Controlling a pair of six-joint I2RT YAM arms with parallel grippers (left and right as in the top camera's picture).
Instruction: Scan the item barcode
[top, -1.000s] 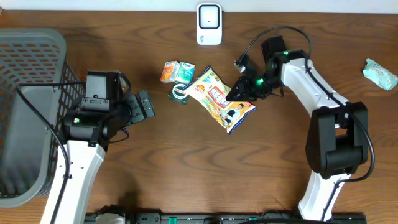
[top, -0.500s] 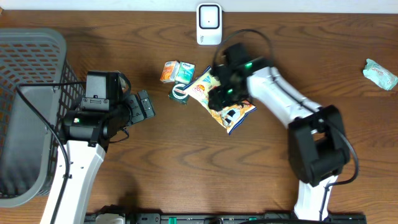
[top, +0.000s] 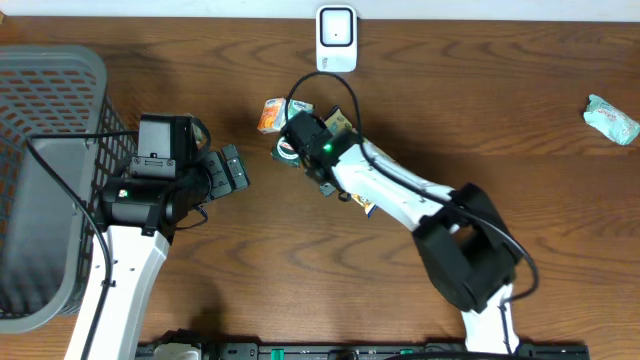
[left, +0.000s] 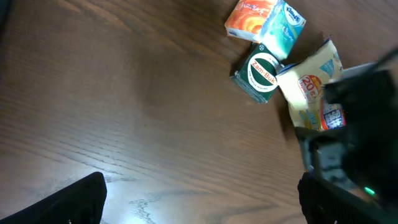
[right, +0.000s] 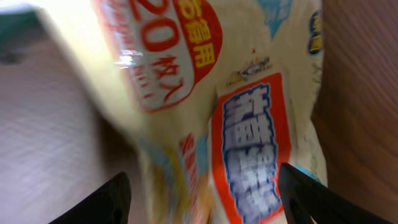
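Right tool (right: 205, 199) (jaws apart) over snack bag (right: 249, 124); basket (top: 60, 68) at left edge.

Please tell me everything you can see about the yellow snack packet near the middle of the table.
The snack packet is glossy pale-yellow plastic film with a red round badge reading 20 and a red-framed panel of blue characters. It lies on the wooden table, one corner at the green Zam-Buk box. The right gripper hangs over it, jaws open; the arm hides most of it from overhead.
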